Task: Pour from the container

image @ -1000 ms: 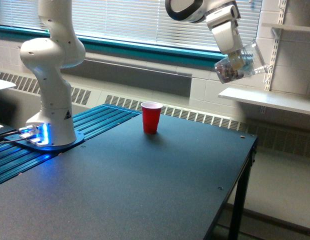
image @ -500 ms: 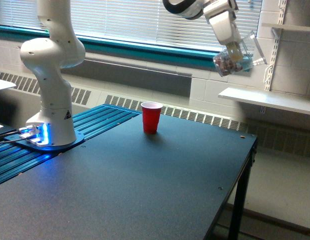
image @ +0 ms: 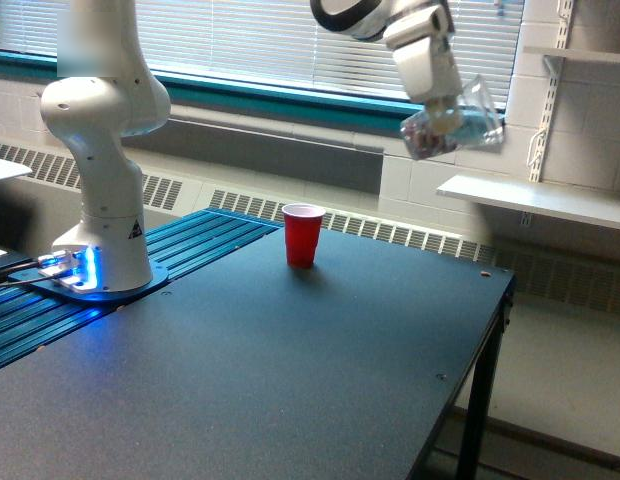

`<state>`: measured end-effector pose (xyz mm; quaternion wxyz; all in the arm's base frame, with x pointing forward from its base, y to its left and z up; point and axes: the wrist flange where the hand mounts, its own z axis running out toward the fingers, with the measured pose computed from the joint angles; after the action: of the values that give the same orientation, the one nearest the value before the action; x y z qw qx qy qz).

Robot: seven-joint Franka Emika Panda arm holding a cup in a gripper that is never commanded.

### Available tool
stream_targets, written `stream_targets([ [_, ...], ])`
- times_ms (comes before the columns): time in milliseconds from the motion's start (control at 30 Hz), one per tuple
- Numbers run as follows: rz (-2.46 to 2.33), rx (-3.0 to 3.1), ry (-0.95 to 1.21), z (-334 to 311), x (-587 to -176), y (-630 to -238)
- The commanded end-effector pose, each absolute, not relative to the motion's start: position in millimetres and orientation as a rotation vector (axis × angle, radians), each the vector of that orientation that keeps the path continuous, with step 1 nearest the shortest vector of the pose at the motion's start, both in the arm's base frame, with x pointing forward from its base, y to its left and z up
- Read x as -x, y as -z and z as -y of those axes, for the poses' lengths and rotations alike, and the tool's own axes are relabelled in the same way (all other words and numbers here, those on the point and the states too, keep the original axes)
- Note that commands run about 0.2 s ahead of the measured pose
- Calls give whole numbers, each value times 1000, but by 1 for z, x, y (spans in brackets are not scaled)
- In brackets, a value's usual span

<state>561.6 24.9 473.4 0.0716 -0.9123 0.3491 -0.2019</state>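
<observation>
The container point(image: 458, 124), a clear squarish plastic tub with small dark and pale bits inside, hangs high at the exterior view's upper right, tilted onto its side. My gripper point(image: 442, 112) is shut on it, the white arm reaching in from the top. A red cup point(image: 303, 235) stands upright on the dark table point(image: 290, 370), well below the container and toward the exterior view's left of it.
The arm's white base point(image: 100, 200) stands at the left on a blue ribbed mat point(image: 205, 235) with a blue light. White wall shelves point(image: 535, 200) sit behind the container at the right. The table's right edge drops off near the shelves.
The arm has carried the tilted container up and toward the exterior view's left, closer to above the red cup. The cup has not moved.
</observation>
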Motion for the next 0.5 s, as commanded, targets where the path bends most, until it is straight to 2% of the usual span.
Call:
stream_targets([
  [33, -1011, 2763, 549, -59, -543, -465],
  [500, -1005, 2780, 475, -91, -488, -459],
])
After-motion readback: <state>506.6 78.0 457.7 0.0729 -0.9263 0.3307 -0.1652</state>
